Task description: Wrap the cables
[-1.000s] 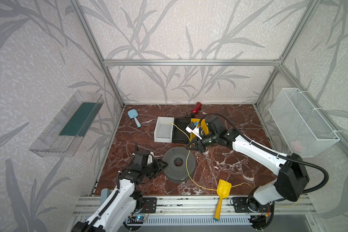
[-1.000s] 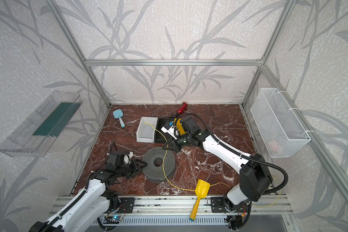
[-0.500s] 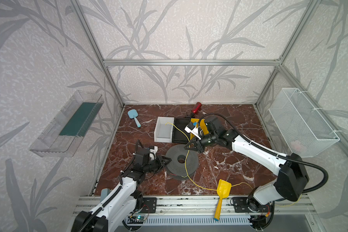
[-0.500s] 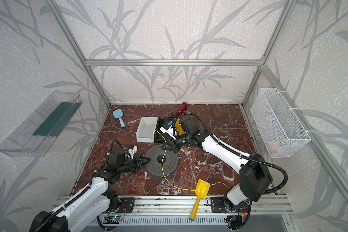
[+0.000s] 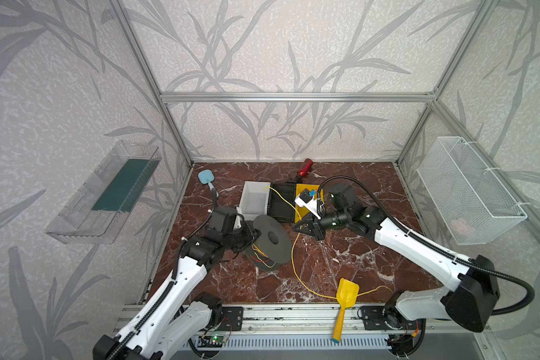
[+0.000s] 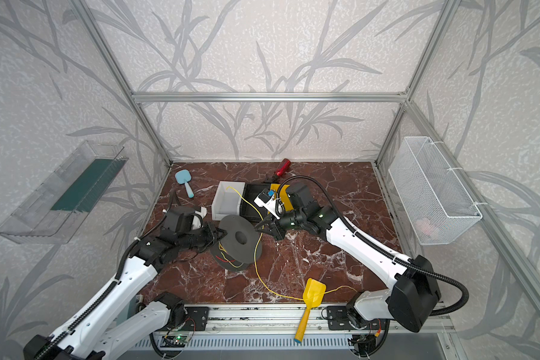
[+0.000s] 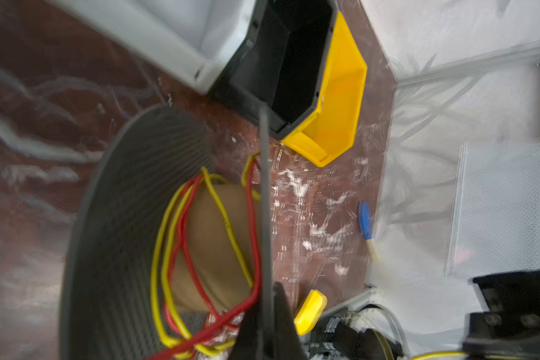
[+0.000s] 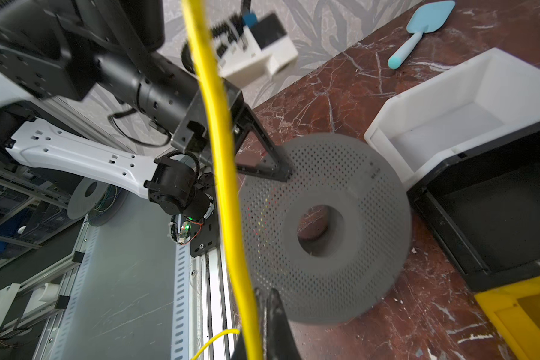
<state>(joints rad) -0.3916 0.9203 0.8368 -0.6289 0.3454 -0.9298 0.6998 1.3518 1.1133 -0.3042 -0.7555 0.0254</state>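
Observation:
The thin yellow cable (image 5: 292, 258) (image 6: 256, 258) runs from the white bin through my right gripper (image 5: 298, 227) (image 6: 261, 226), then curves over the floor past the yellow shovel. In the right wrist view that gripper (image 8: 267, 296) is shut on the cable (image 8: 219, 156). A grey perforated spool (image 5: 272, 240) (image 6: 240, 240) (image 8: 325, 224) stands tilted on its edge, with yellow and red turns (image 7: 169, 249) round its cardboard core. My left gripper (image 5: 256, 233) (image 6: 220, 232) (image 7: 267, 290) is shut on the rim of the spool's upper flange (image 7: 264, 187).
White bin (image 5: 254, 199), black bin (image 5: 282, 202) and yellow bin (image 5: 306, 190) sit side by side behind the spool. A yellow shovel (image 5: 346, 296) lies at the front edge, a blue scoop (image 5: 206, 177) back left, a red-handled tool (image 5: 304, 163) by the back wall. A wire basket (image 5: 468, 187) hangs on the right wall.
My left gripper reached the spool, closed on its flange and tipped it up from lying flat. The right gripper kept its place, holding the cable.

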